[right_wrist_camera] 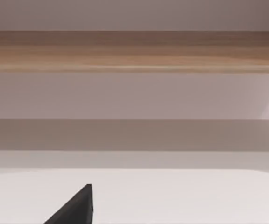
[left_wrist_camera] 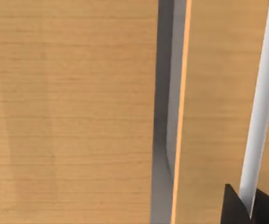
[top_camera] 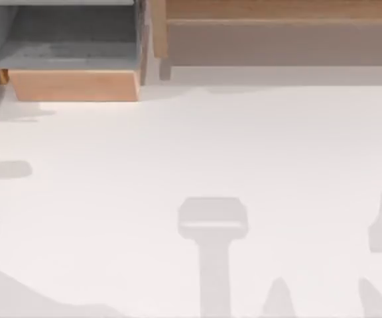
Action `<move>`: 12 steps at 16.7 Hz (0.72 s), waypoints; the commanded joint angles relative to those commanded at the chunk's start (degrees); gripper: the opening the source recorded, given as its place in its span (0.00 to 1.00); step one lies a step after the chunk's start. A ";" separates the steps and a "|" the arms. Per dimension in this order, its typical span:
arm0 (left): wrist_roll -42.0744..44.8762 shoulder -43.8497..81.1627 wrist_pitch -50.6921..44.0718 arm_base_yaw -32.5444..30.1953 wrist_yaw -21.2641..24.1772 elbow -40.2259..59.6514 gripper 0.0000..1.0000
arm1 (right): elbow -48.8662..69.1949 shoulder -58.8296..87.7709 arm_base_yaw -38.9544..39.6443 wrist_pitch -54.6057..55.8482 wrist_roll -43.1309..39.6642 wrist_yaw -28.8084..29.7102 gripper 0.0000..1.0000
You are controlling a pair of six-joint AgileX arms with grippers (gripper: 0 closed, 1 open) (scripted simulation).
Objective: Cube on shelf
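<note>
At the far left of the top view you have the smaller wooden box unit with a grey interior, its light-brown front board facing you and its open compartment shaded grey. Just beside it, running from the middle to the right edge along the back, stands the long light-brown wooden shelf board with a grey-brown recess beneath it. In front of both spreads the plain white surface, crossed only by soft grey shadows: a blunt T-shaped one near the middle front, pointed ones toward the right front, and rounded ones along the left edge. In the left wrist view you look closely at light-brown wood grain split by a narrow grey gap and a white strip, with a dark tip of the left gripper in one corner; you cannot tell whether its jaws are apart or together. In the right wrist view the shelf board runs straight across above its shaded recess, the white surface lies before it, and a dark tip of the right gripper pokes in; its jaws cannot be judged either. Where the cube is, you cannot tell from these views.
</note>
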 joint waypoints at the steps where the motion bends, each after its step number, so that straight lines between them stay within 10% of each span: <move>1: -0.01 -0.78 1.01 0.68 0.74 -2.06 0.00 | 0.00 0.00 0.00 0.00 0.00 0.00 1.00; 12: 0.29 -4.50 5.97 4.28 4.21 -10.70 0.00 | 0.00 0.00 0.00 0.00 0.00 0.00 1.00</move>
